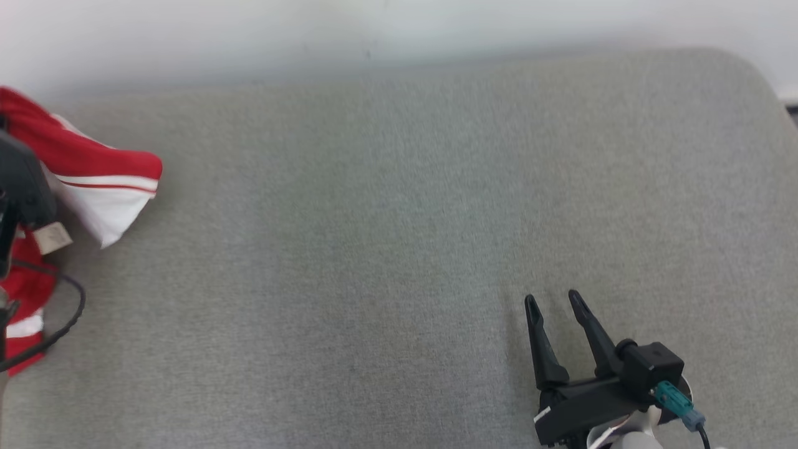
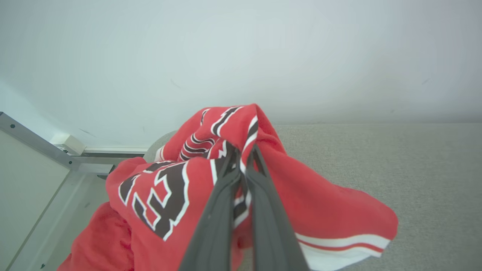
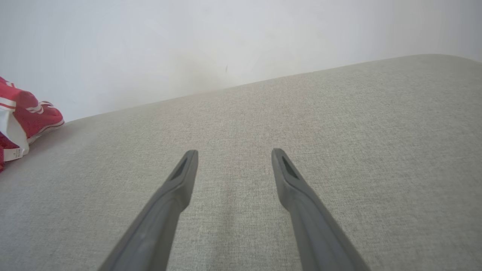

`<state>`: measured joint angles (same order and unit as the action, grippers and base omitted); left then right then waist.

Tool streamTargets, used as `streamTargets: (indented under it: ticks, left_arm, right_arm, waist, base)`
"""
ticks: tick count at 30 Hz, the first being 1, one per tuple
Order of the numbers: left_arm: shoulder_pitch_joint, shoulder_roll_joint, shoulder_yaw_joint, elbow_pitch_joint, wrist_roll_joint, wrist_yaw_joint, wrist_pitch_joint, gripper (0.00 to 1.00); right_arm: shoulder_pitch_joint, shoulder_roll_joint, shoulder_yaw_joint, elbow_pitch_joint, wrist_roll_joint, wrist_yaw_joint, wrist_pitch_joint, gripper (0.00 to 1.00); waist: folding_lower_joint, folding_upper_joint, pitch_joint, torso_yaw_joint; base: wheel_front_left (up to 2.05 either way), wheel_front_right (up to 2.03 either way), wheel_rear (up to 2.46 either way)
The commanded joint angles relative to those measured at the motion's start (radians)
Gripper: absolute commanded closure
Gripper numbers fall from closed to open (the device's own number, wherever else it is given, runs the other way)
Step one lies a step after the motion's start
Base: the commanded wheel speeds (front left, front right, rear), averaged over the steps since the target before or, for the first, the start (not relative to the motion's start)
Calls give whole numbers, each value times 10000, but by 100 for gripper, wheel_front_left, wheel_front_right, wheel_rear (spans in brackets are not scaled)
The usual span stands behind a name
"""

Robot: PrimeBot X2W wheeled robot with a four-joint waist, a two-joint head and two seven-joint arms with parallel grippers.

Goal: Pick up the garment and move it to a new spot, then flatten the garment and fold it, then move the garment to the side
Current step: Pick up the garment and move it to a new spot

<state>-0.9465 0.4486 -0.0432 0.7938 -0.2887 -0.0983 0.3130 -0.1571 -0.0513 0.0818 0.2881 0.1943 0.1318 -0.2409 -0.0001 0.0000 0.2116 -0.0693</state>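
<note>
The garment (image 1: 93,171) is a red jersey with white trim and black-and-white lettering, bunched at the far left of the grey cushioned surface (image 1: 399,249). In the left wrist view the garment (image 2: 180,188) is pinched between the two dark fingers of my left gripper (image 2: 244,150), which is shut on a raised fold of it. The left arm's dark body (image 1: 22,187) stands at the head view's left edge, over the cloth. My right gripper (image 1: 552,300) is open near the lower right, above bare fabric, far from the garment (image 3: 26,116); in its own view the right gripper (image 3: 233,152) holds nothing.
A white wall (image 1: 399,31) runs along the far edge of the surface. A black cable (image 1: 65,318) loops over the cloth at the left. A pale panel with a metal frame (image 2: 45,154) lies beyond the surface's left end.
</note>
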Motion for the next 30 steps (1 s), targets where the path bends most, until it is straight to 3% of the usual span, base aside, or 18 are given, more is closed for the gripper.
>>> streamTargets:
  ticks: [1, 10, 18, 24, 30]
  left_arm:
    - [85, 0, -42, -368, -84, -71, 46, 100]
    - [111, -352, -826, -3336, -860, -314, 261, 100]
    - [425, -1462, -1726, -5447, -1460, -310, -269, 100]
    - [1110, -2402, -2678, -5580, -1144, -225, -842, 100]
    - [2292, -3266, -3215, -4190, -1276, 47, -1448, 100]
  right_arm:
    - [206, 18, -3, 117, 118, -21, -81, 0]
    - [506, 17, -283, 456, 270, -21, -232, 0]
    - [532, 18, -751, 437, 63, -21, -249, 0]
    - [495, 20, -713, 361, 69, -21, -248, 0]
    - [319, 23, -502, 378, 219, -21, -251, 0]
  waist:
    - [1, 0, -1359, 582]
    - [1, 0, -2254, -112]
    - [1, 0, -2215, -1249]
    - [1, 0, -2034, -2073]
    - [1, 0, -1801, -2624]
  base:
    - [0, 0, 0]
    - [0, 0, 0]
    - [0, 0, 0]
    - [0, 0, 0]
    - [0, 0, 0]
